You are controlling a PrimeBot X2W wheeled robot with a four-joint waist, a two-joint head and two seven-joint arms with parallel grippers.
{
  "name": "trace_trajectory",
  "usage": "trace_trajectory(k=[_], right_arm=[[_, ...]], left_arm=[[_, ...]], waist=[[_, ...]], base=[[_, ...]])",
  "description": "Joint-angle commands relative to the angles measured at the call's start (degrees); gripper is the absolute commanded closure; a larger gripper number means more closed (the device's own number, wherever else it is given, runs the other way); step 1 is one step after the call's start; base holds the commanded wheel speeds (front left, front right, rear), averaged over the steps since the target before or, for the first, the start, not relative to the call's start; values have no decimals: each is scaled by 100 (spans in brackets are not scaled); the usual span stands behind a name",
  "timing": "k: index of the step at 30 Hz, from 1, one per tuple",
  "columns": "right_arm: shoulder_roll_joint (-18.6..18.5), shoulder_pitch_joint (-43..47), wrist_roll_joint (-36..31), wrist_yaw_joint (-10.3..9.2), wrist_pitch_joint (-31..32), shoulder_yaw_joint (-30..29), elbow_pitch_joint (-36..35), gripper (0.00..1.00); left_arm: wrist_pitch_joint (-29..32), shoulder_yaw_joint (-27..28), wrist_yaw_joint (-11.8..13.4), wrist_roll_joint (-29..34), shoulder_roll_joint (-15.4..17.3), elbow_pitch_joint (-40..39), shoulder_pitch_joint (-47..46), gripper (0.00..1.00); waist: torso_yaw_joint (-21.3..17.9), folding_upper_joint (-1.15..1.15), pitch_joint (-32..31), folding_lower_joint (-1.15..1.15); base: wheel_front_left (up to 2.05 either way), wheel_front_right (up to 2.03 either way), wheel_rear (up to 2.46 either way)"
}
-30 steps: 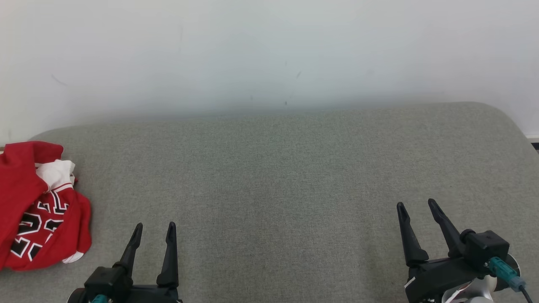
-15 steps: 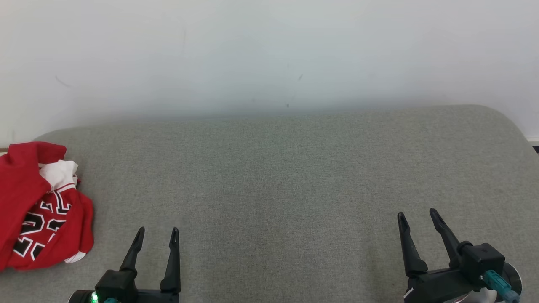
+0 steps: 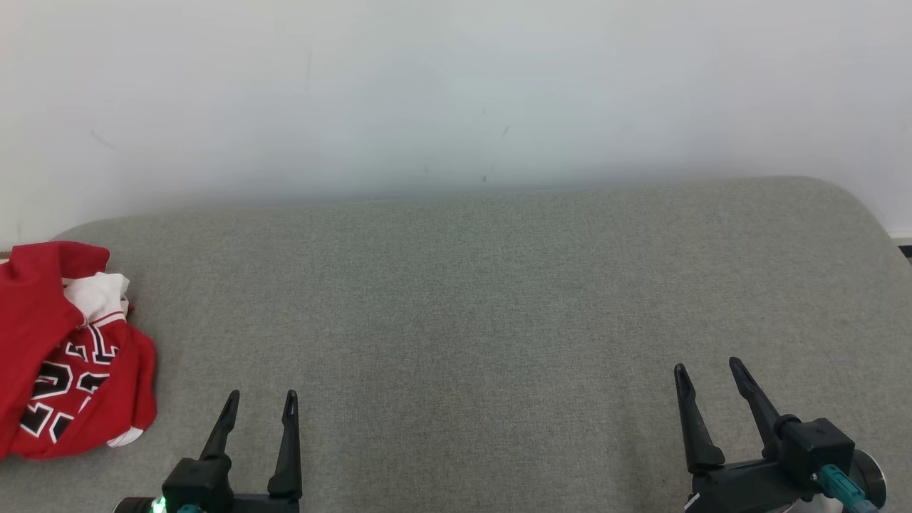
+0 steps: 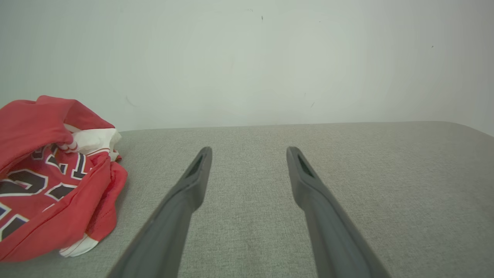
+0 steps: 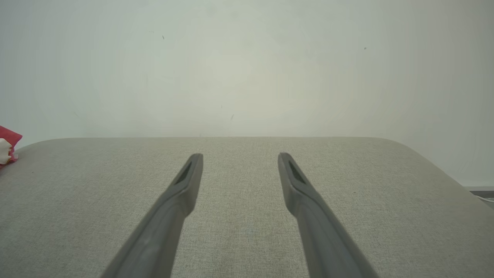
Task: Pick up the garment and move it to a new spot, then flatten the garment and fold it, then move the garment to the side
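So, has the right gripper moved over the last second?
Yes: the right gripper drew back toward the robot, away from the far edge of the grey table, which barely shifted in view.

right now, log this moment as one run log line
stage: pickup not started | garment: crumpled, far left of grey surface, untouched | left gripper: open, empty, apart from garment | right gripper: open, empty

tapered black fingers on boxy black mounts, teal plugs, one green light.
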Motion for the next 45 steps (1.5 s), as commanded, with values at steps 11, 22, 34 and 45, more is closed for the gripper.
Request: trace_trajectory(k=[11,22,34,45], right_arm=[[38,96,40,2,42,-42,-40,0],[3,109,2,2,63,90,-141,0],[-24,-21,69,2,105,649,-192,0],[12,-104,151,2,69,971,-116,0]], left_arm=[[37,-42,64,-60,43,38,40,0],[15,-66,112,-98,68,26,-105,0],[11,79,238,-216,168,-43,-14,0],[38,206,327,-333,247,-118,85,0]], waist=[[12,0,16,0],[585,0,34,0],[1940,0,50,0],[2485,0,55,0]], base=[[0,0,0],[0,0,0],[0,0,0],[0,0,0]])
